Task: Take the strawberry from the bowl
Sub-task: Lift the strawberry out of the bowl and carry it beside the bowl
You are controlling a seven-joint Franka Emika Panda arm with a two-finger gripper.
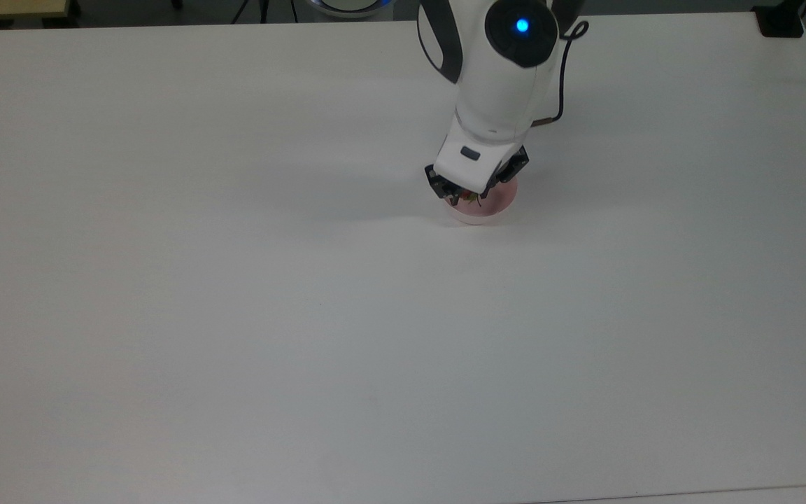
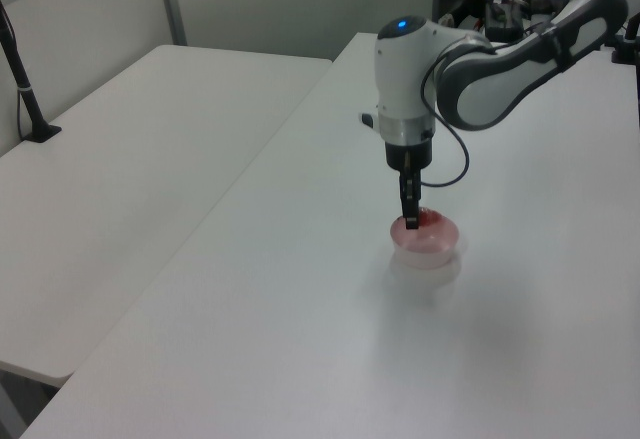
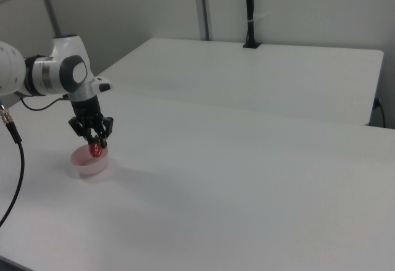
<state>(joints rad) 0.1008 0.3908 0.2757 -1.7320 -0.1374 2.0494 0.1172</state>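
In the right view, at middle left, the strawberry [image 3: 96, 150] sits pinched between the two fingers of the gripper [image 3: 95, 145], just above the bowl [image 3: 88, 162]. The bowl rests on the white table [image 3: 247, 184]. The left view, at centre right, sets the gripper [image 2: 410, 221] edge-on, with the strawberry [image 2: 429, 219] a red spot at the bowl [image 2: 429, 245] rim. In the top view, upper centre, the arm hides most of the fruit and part of the bowl [image 1: 495, 207].
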